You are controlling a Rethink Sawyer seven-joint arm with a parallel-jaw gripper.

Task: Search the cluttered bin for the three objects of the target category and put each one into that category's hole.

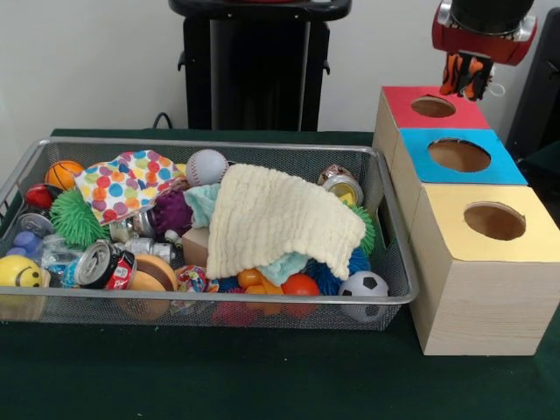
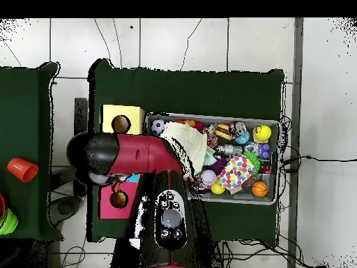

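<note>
My gripper (image 1: 465, 77) hangs just above the hole of the red-topped box (image 1: 435, 107), at the far end of a row of three wooden boxes. The blue-topped box (image 1: 459, 156) and the yellow-topped box (image 1: 490, 220) follow towards the front. A wire mesh bin (image 1: 210, 144) to the left holds the clutter: a cream knitted cloth (image 1: 280, 219), a polka-dot cloth (image 1: 127, 182), a baseball (image 1: 206, 166), a small basketball (image 1: 63, 174), a soccer ball (image 1: 363, 285) and a crushed can (image 1: 101, 265). In the overhead view the red arm (image 2: 132, 153) covers the gripper and the blue box.
A yellow smiley ball (image 1: 19, 273), a green spiky ball (image 1: 74, 217) and a purple ball (image 1: 172, 213) also lie in the bin. In the overhead view a red cup (image 2: 22, 169) stands on a second table to the left.
</note>
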